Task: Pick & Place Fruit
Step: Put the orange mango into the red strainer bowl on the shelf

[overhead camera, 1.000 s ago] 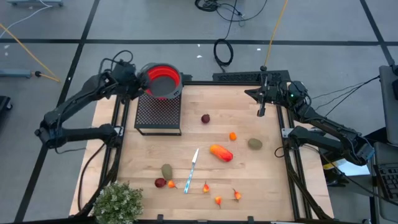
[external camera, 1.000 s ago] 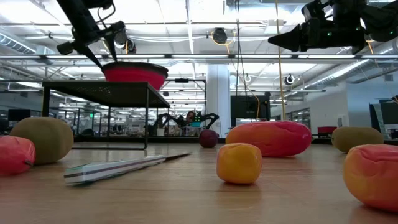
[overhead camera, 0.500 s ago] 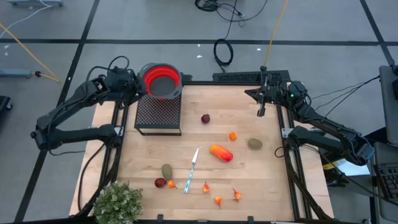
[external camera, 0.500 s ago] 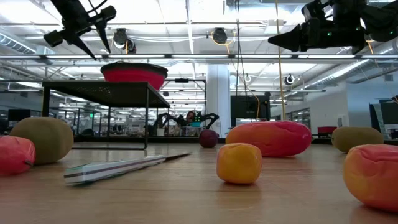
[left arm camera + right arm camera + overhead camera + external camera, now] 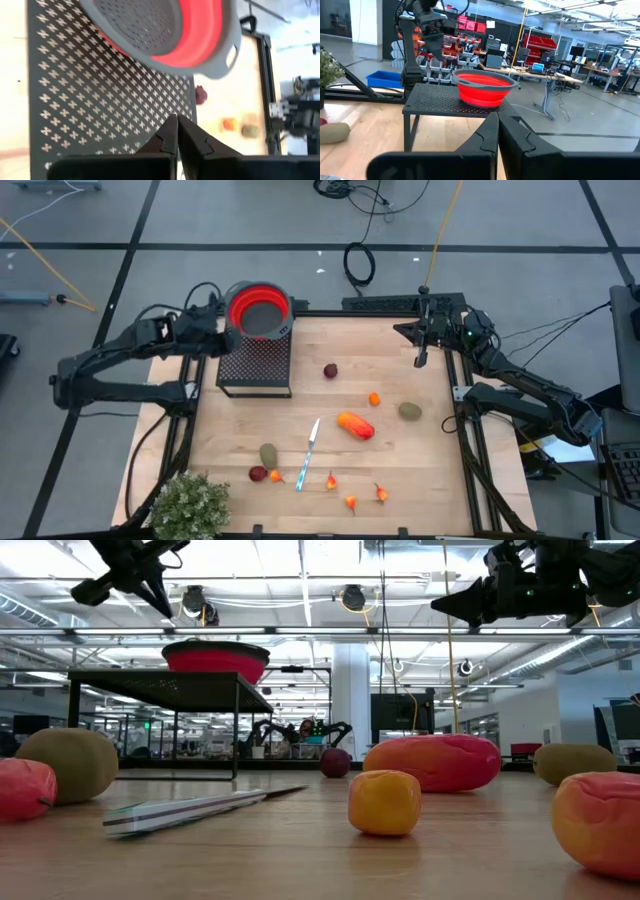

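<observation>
We see the left gripper (image 5: 212,332) pulled back from the red colander (image 5: 260,308), where a second ago its tips reached over the bowl's rim with the jaws apart. Now it hangs just off the bowl at about 9 o'clock, above the left edge of the black mesh stand (image 5: 255,365), and its fingers (image 5: 170,134) are pressed tightly together with nothing between them. The colander sits on the stand at the table's 11 o'clock corner, as it did before.

We read this as the end of positioning the bowl: it looks set as the drop-off point, and picking can begin.

None of the fruit is in the bowl yet. The dark-red ball (image 5: 330,370) lies near the table's centre, toward 12 o'clock. The small orange ball (image 5: 374,398), the elongated orange-red fruit (image 5: 355,425) and an olive oval (image 5: 410,411) spread toward 3 o'clock. A second olive oval (image 5: 268,454), another dark-red ball (image 5: 258,473) and the tiny red-orange bits (image 5: 351,501) lie toward 6 and 7 o'clock, by the knife (image 5: 308,452).

The right gripper (image 5: 421,360) waits at 2 o'clock, jaws closed and empty, unchanged.
</observation>
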You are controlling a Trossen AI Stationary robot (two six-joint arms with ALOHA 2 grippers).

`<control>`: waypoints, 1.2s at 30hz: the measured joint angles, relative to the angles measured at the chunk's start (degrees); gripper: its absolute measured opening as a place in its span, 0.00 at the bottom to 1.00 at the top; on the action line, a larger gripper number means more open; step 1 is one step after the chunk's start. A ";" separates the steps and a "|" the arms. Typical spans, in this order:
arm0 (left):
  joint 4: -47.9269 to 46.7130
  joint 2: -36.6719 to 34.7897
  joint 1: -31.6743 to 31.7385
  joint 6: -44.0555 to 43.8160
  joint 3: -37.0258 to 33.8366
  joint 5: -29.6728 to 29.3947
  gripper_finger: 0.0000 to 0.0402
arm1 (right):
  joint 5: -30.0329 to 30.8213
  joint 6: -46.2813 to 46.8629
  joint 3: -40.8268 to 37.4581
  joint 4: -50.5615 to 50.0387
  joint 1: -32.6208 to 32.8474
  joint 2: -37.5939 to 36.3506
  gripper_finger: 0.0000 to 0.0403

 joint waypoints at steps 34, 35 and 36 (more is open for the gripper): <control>47.35 0.69 -34.16 31.37 -16.19 -16.41 0.01 | 0.03 -1.91 0.00 0.74 0.07 0.00 0.00; 51.09 -0.51 -34.54 32.10 -18.89 -15.66 0.01 | 0.02 -1.95 0.00 0.87 0.07 0.00 0.00; 54.72 -1.49 -34.83 32.74 -21.34 -14.86 0.00 | 0.04 -1.95 0.00 0.98 0.07 0.00 0.00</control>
